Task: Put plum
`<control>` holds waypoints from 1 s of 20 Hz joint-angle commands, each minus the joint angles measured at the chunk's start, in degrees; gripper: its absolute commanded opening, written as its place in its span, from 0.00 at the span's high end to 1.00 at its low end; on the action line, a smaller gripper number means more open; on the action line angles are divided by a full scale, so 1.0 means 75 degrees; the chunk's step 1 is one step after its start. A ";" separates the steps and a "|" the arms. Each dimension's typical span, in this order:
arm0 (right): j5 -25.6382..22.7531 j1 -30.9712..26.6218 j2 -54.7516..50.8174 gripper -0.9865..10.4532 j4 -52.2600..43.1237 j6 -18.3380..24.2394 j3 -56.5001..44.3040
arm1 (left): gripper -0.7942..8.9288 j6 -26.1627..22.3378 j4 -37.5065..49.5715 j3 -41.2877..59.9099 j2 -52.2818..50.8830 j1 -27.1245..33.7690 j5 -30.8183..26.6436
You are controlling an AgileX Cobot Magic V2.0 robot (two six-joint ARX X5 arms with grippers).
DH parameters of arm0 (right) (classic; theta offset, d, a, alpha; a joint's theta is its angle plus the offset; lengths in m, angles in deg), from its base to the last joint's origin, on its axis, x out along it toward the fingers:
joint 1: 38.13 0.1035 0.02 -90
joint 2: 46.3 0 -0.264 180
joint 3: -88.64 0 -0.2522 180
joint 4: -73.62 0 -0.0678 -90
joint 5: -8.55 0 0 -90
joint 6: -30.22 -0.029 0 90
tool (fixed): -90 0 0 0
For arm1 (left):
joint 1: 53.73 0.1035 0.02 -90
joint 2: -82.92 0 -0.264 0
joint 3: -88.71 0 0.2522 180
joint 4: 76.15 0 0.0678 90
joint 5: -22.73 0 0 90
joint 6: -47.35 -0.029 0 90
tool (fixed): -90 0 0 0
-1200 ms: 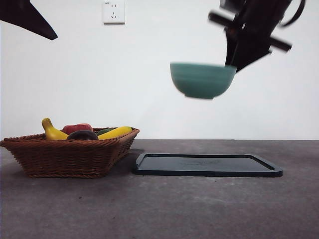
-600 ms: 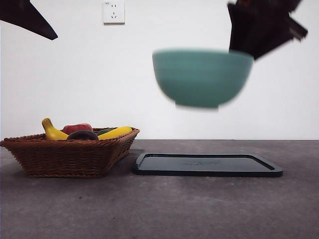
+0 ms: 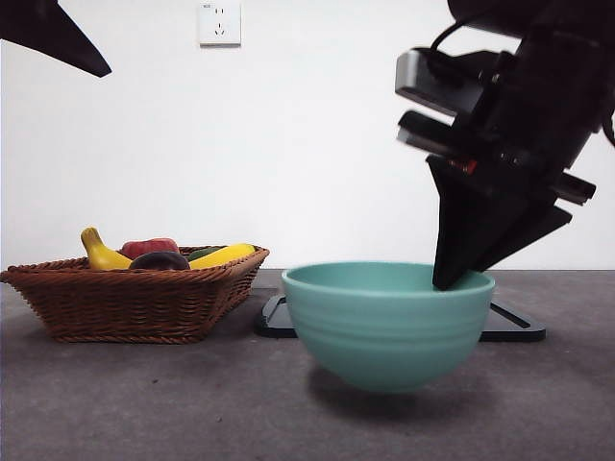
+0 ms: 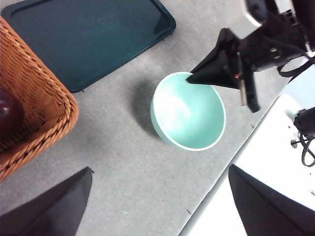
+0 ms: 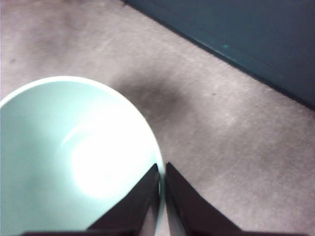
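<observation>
The plum [image 3: 159, 260] is a dark maroon fruit lying in the wicker basket [image 3: 135, 303] at the left; the left wrist view shows the plum [image 4: 7, 115] inside the basket's wall [image 4: 44, 105]. My right gripper [image 3: 448, 282] is shut on the rim of a teal bowl [image 3: 384, 327], which sits low over the table in front of the dark tray [image 3: 514, 327]. In the right wrist view the right gripper [image 5: 161, 167] pinches the bowl's rim [image 5: 74, 147]. My left gripper [image 4: 160, 168] hangs open high at the left, holding nothing.
Two yellow bananas [image 3: 101, 254] and a red fruit [image 3: 149, 247] share the basket. The flat dark tray [image 4: 88, 39] lies behind the bowl. A white surface [image 4: 275, 162] borders the table's edge. A wall socket [image 3: 219, 21] is on the back wall.
The right gripper has carried the teal bowl down and toward the camera, from high above the tray to table level in front of it. The left arm has stayed still.
</observation>
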 commanded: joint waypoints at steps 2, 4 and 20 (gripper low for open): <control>-0.0012 0.0058 0.0405 0.91 -0.0102 -0.0073 0.0029 | 0.47 0.0012 0.0058 -0.0076 0.0038 -0.0050 0.0041; -0.0017 0.0058 0.0545 0.91 -0.0119 -0.0044 0.0026 | 0.47 0.0012 0.0058 -0.0076 0.0038 -0.0050 0.0044; -0.0181 0.0087 -0.1763 0.60 0.1099 -0.0085 0.0761 | 0.47 0.0015 0.0052 -0.0076 0.0041 -0.0050 0.0041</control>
